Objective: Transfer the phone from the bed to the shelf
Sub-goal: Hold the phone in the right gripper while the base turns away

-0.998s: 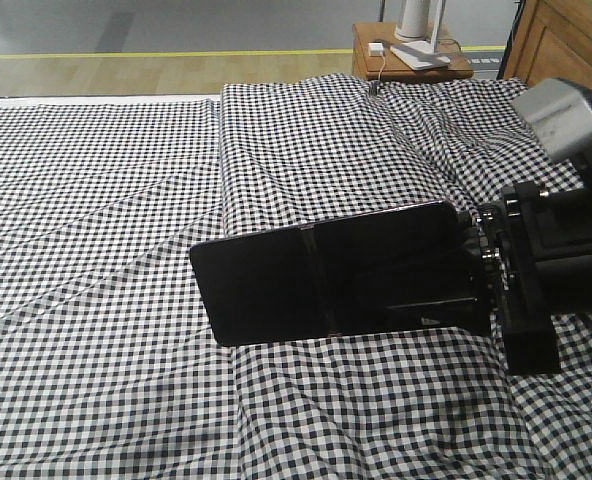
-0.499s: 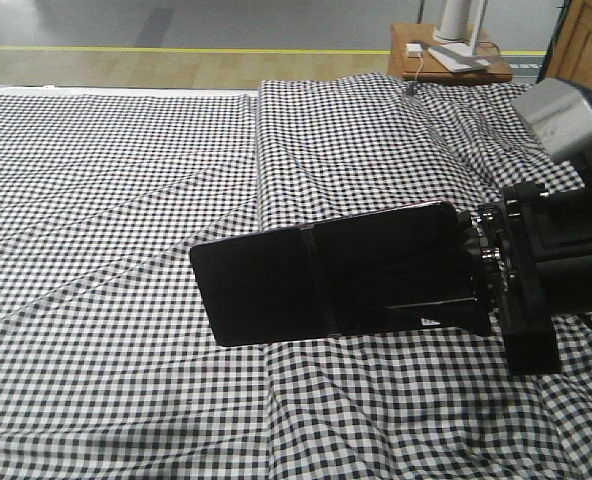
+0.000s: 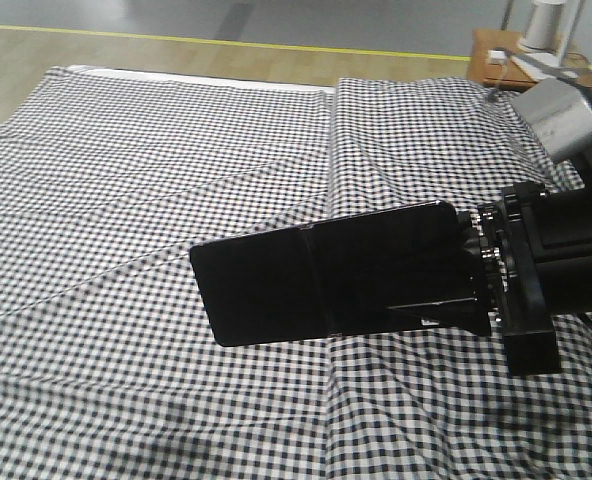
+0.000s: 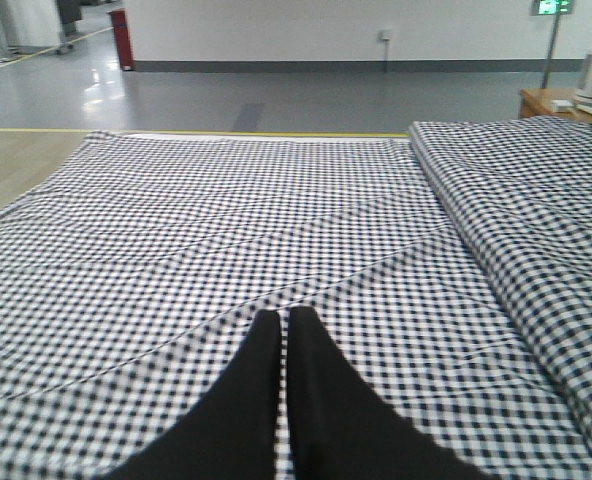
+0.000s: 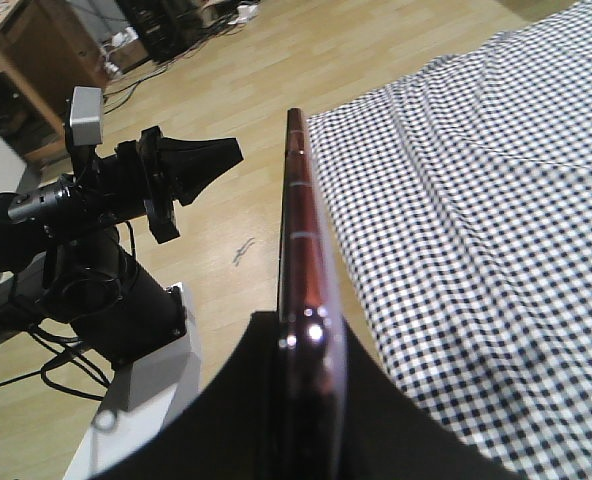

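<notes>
While we are holding the phone [image 3: 321, 270] up off the bed [image 3: 126, 180], our grip on it is looking thin.

Looking from the front, our right gripper [image 3: 451, 285] is clamping just one short end of the phone, so the slab is jutting out sideways on its long edge, clear of the bed below and touching nothing else; no shelf is showing. Looking from the left wrist, our left gripper [image 4: 284, 400] is hovering over the bed with its jaws pinched narrow, holding nothing. Looking from the right wrist, the phone is standing edge-up in the right gripper's jaws, with the bed's edge and bare wooden floor [image 5: 226, 60] beyond. We are judging that a quick swing could lever the glossy slab loose onto that hard floor.
</notes>
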